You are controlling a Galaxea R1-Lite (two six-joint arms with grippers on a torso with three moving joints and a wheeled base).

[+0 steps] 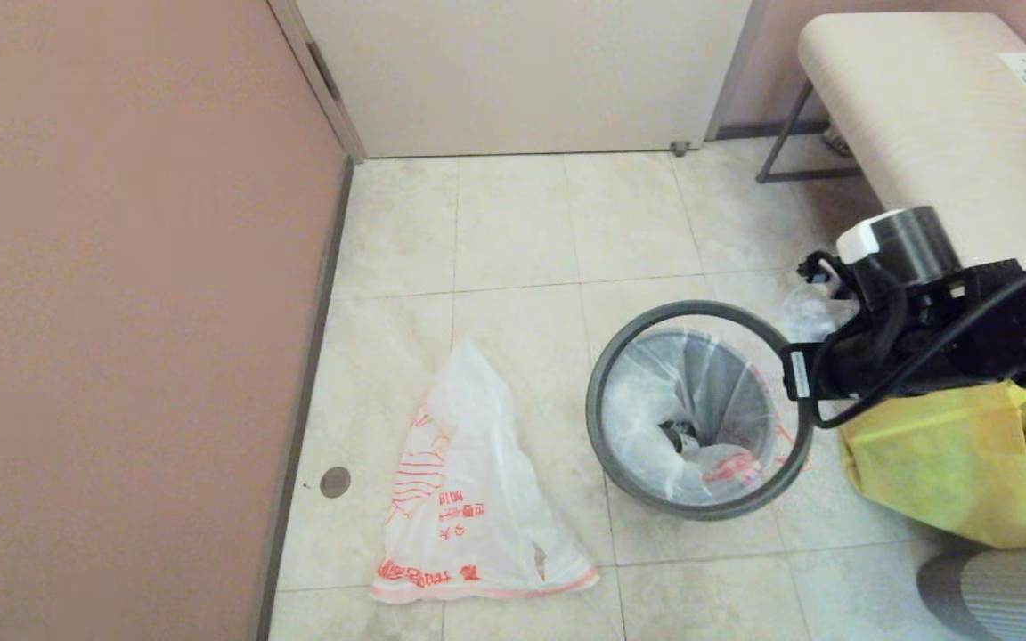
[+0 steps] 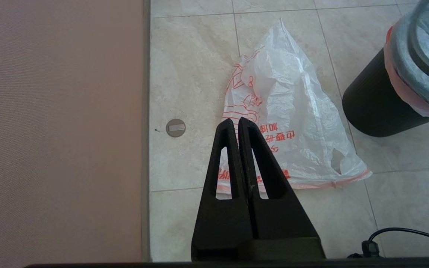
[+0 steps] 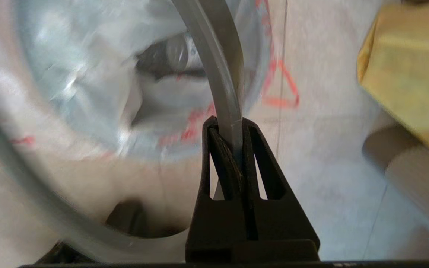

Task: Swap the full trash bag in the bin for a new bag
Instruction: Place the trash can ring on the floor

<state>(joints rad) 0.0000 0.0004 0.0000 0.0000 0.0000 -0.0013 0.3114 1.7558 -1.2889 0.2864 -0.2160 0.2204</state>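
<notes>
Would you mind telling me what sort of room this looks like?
Probably a small indoor room or entryway: pale tiled floor, a closed door, a padded bench, and a lined bin.

Yellow shopping bag (image 1: 949, 472) beside a padded bench (image 1: 914, 116), tiled floor (image 1: 513, 231)

The head camera is looking down from above at the bin (image 1: 698, 411) and flat bag (image 1: 468, 499), both also showing in the left wrist view, while the right wrist camera is pressing close against the bin's hoop (image 3: 220, 67).
</notes>
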